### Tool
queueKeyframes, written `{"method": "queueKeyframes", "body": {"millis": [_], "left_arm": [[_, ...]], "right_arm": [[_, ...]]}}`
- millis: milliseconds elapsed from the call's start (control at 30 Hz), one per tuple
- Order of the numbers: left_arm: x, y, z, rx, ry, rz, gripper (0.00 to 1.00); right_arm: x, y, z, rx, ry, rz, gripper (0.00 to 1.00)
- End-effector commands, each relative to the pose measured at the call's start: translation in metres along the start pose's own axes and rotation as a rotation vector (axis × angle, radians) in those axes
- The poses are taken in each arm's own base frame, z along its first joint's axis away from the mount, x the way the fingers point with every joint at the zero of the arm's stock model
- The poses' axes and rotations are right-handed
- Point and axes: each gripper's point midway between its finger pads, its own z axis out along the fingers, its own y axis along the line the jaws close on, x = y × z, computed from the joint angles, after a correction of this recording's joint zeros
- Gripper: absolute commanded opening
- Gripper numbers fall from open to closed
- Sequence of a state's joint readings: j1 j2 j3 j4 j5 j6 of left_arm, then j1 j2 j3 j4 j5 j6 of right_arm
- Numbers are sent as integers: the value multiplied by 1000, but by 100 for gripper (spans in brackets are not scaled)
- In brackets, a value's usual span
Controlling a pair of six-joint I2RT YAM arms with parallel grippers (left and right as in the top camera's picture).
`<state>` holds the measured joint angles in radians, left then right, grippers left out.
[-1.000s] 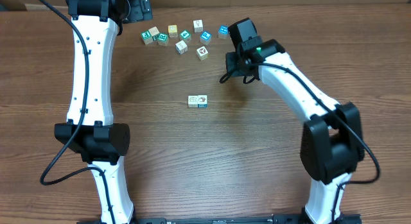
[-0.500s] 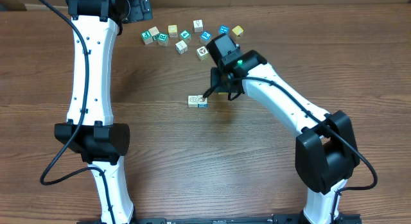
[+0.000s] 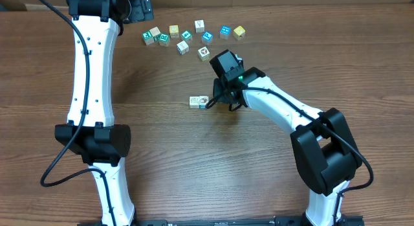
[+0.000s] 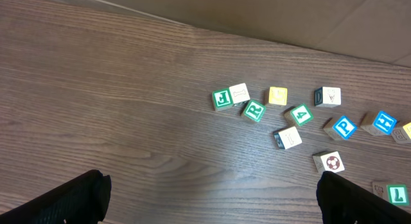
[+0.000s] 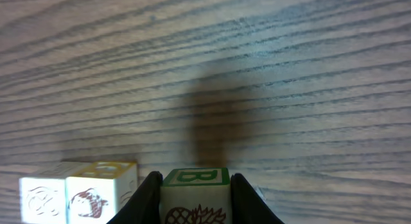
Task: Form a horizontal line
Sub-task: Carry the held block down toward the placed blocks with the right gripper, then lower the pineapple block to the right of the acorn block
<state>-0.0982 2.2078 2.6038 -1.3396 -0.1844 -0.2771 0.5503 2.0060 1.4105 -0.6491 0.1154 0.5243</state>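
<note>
Dark wood-grain surface (image 3: 194, 168): scattered blocks (image 3: 183, 47) along the far side, a touching pair (image 3: 195, 101) sitting mid-surface.

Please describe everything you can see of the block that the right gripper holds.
The block is a pale wooden cube. Its far side shows a green letter B in a green frame; the face toward the camera bears a brown drawing, partly cut off. It sits upright, clamped between the right gripper's dark fingers, beside two cream blocks. Whether it touches the table is hidden.
</note>
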Motion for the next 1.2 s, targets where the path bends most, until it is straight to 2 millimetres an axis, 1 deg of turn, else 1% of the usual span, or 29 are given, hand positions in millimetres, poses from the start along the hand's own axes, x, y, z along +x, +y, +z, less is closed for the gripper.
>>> {"method": "queueKeyframes", "body": {"millis": [0, 200, 533, 600, 767, 867, 933, 1067, 1100, 1167], "left_arm": [[-1, -2, -4, 0, -10, 15, 100], [-1, -2, -4, 0, -10, 15, 100], [-1, -2, -4, 0, -10, 15, 100], [-1, -2, -4, 0, -10, 15, 100], [-1, -2, -4, 0, -10, 15, 100], [-1, -2, -4, 1, -10, 15, 100], [-1, -2, -4, 0, -10, 15, 100], [-1, -2, -4, 0, -10, 15, 100], [-1, -2, -4, 0, -10, 15, 100], [-1, -2, -4, 0, -10, 15, 100]], "right_arm": [[7, -5, 9, 9, 4, 6, 23], [12, -7, 16, 3, -2, 7, 24], [13, -6, 17, -4, -2, 8, 25], [13, -5, 17, -6, 0, 8, 30], [13, -6, 17, -6, 0, 7, 32], [13, -6, 17, -6, -1, 7, 36], [12, -5, 17, -6, -3, 7, 36], [12, -5, 17, -7, -3, 7, 36], [12, -5, 17, -6, -3, 7, 33], [12, -5, 17, -7, -2, 7, 24]]}}
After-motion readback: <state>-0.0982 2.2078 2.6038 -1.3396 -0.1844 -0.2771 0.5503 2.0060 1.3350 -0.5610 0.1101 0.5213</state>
